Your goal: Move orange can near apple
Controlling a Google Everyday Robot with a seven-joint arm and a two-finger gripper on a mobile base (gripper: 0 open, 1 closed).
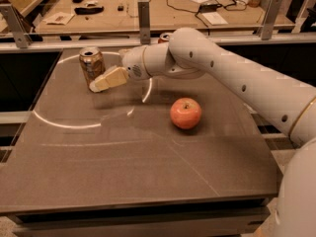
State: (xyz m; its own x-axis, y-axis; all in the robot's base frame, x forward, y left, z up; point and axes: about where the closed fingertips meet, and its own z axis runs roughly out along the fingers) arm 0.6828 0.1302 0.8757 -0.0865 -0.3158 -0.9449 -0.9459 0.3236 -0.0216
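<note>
The orange can point(92, 65) stands upright at the back left of the brown table point(123, 162). The apple point(185, 113) sits near the table's middle, right of centre and well apart from the can. My gripper point(104, 80) reaches in from the right on the white arm point(232, 78). Its cream tip is low at the can's right side and overlaps the can's base. I cannot see whether it touches the can.
A red can point(164, 35) stands at the back of the table, mostly hidden behind the arm. A metal rail point(143, 19) and a cluttered workbench point(148, 6) lie beyond the back edge. A white arc point(59, 125) marks the table top.
</note>
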